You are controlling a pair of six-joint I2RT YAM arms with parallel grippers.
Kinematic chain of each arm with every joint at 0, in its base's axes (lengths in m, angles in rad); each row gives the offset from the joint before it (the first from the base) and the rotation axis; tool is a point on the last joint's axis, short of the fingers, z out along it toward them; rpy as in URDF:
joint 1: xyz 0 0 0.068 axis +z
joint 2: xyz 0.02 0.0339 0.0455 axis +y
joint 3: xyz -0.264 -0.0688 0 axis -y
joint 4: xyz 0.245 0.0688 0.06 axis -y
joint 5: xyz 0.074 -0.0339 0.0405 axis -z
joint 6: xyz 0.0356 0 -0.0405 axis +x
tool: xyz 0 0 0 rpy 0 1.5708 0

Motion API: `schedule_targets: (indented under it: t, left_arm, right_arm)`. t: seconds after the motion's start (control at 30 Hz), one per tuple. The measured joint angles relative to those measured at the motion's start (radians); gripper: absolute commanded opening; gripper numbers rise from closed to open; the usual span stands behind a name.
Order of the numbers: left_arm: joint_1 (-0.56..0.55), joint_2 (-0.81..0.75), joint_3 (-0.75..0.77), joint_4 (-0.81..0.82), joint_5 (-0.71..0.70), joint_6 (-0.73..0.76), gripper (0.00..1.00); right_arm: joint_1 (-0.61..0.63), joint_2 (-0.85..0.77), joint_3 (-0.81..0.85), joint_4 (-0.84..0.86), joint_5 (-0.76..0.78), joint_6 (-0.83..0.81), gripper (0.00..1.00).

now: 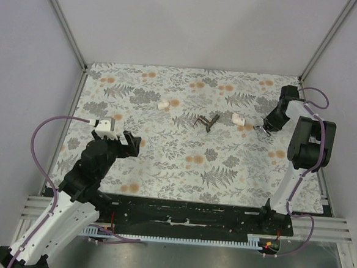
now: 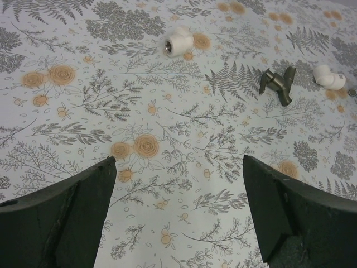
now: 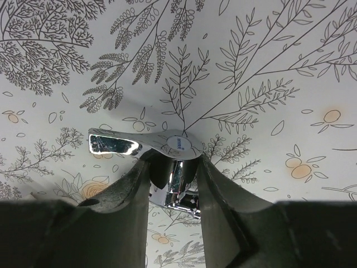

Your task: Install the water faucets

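A shiny chrome faucet with a flat lever handle sits between the fingers of my right gripper, which is shut on its body. In the top view this gripper is low over the table at the right, just right of a white elbow fitting. I cannot tell whether the faucet touches the cloth. A second white fitting lies at the back left and also shows in the left wrist view. My left gripper is open and empty above the cloth.
A dark bronze, valve-like metal piece lies mid-table between the two white fittings and also shows in the left wrist view. The floral cloth covers the table. Grey walls and metal frame posts enclose three sides.
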Motion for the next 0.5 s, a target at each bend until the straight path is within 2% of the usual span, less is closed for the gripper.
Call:
schedule_targets:
  t: [0.13,0.37,0.5]
  left_arm:
    - [0.0,0.014,0.009,-0.001,-0.005,-0.005,0.99]
    - [0.0,0.043,0.027,0.013,0.124,-0.007,0.98]
    - [0.0,0.127,0.066,0.042,0.238,-0.014,0.98]
  right_arm:
    - [0.0,-0.006,-0.009,0.014,-0.005,-0.026,0.15]
    - [0.05,-0.157,-0.154,0.033,-0.028,-0.068,0.05]
    - [0.176,-0.315,-0.196,0.047,-0.043,-0.094,0.01]
